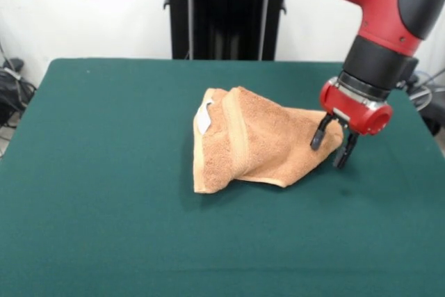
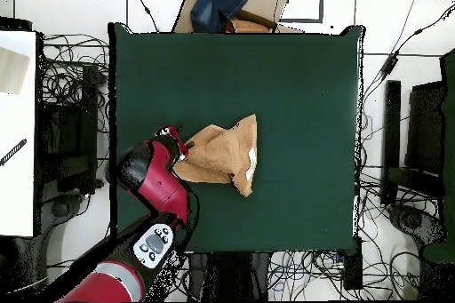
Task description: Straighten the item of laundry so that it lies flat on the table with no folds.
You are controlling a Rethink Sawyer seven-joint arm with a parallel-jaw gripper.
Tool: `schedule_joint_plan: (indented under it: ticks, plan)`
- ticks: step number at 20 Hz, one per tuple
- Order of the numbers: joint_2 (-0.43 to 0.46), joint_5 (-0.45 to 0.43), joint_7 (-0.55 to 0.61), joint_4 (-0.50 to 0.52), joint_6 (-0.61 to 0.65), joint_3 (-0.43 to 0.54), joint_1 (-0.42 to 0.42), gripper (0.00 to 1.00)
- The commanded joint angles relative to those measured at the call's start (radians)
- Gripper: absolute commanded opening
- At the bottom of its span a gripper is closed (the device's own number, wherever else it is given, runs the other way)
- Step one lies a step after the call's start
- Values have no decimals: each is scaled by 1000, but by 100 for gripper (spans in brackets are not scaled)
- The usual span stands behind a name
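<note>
**Towel folded near table centre, gripper at its corner**

Front view: orange-tan terry towel (image 1: 257, 140) lies in a folded heap a little right of the middle of the green table (image 1: 104, 206). One layer is doubled over another; the woven border band (image 1: 235, 137) runs roughly top to bottom across the left part of the heap. Small white label (image 1: 204, 117) shows at the upper left edge. The cloth tapers to a corner on the right.

Gripper (image 1: 334, 145) hangs from the red and black arm (image 1: 379, 5) at that right-hand corner. Its two dark fingers (image 1: 318, 137) are spread apart, pointing down, with the towel's corner edge showing between them. Cannot tell whether the tips touch the cloth or the table.

Overhead view: towel (image 2: 222, 153) sits near the table's (image 2: 293, 86) middle, shifted toward the picture's left. Gripper (image 2: 178, 144) is at the towel's left tip. A cardboard box (image 2: 258, 2) with dark blue cloth (image 2: 218, 2) on it stands beyond the table's top edge.
</note>
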Motion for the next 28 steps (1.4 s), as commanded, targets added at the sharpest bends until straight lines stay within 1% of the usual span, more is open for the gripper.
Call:
schedule_joint_plan:
  ticks: [1,3,7,10,12,16,18,22,25,28]
  plan:
    - [-2,-44,250,-34,-53,87,-51,100]
    - [-22,-167,284,-21,-109,145,-126,100]
    - [-40,-341,335,16,-179,217,-232,100]
    - [-48,-431,339,43,-204,247,-292,100]
    - [-54,-461,324,57,-203,252,-315,100]
    - [-67,-459,286,69,-178,239,-318,100]
    - [-64,-449,276,65,-190,223,-303,100]
    - [-62,-412,298,76,-209,214,-272,100]
    - [-59,-354,297,79,-203,188,-224,100]
    - [-62,-336,292,79,-185,180,-212,100]
